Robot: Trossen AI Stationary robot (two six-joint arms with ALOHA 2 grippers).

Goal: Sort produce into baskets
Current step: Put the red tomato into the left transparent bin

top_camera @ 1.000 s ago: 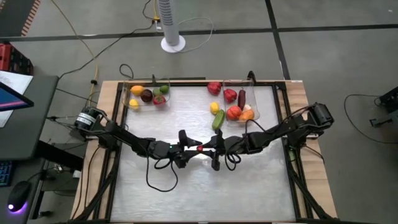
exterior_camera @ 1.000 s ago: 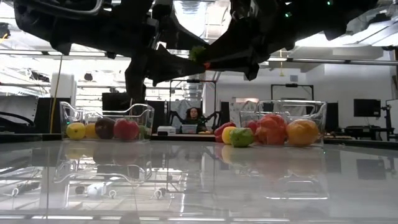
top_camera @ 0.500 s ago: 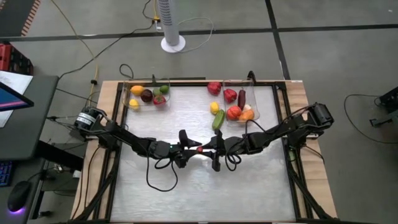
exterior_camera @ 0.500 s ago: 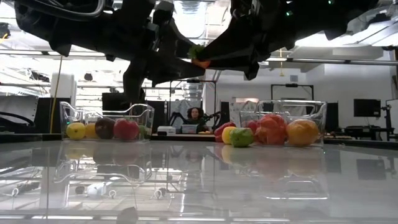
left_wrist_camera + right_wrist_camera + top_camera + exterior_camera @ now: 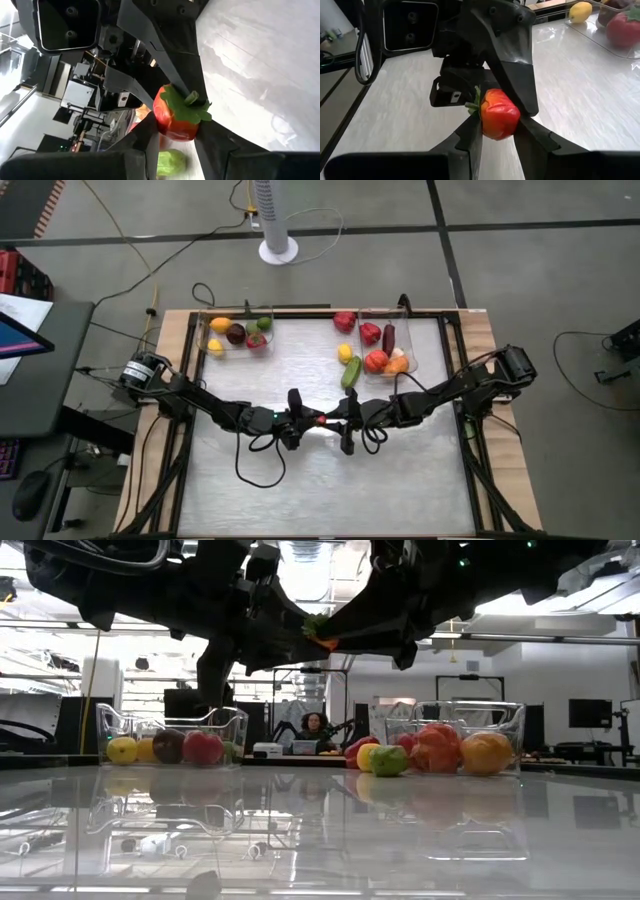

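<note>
baskets (image 5: 236,332) w/ produce (image 5: 384,350), both end effectors (image 5: 321,420) pinching red pepper (image 5: 499,120) mid-table

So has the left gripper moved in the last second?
Barely. In the high view the left gripper sits at the same spot against the table, meeting the right gripper at the red pepper.
</note>
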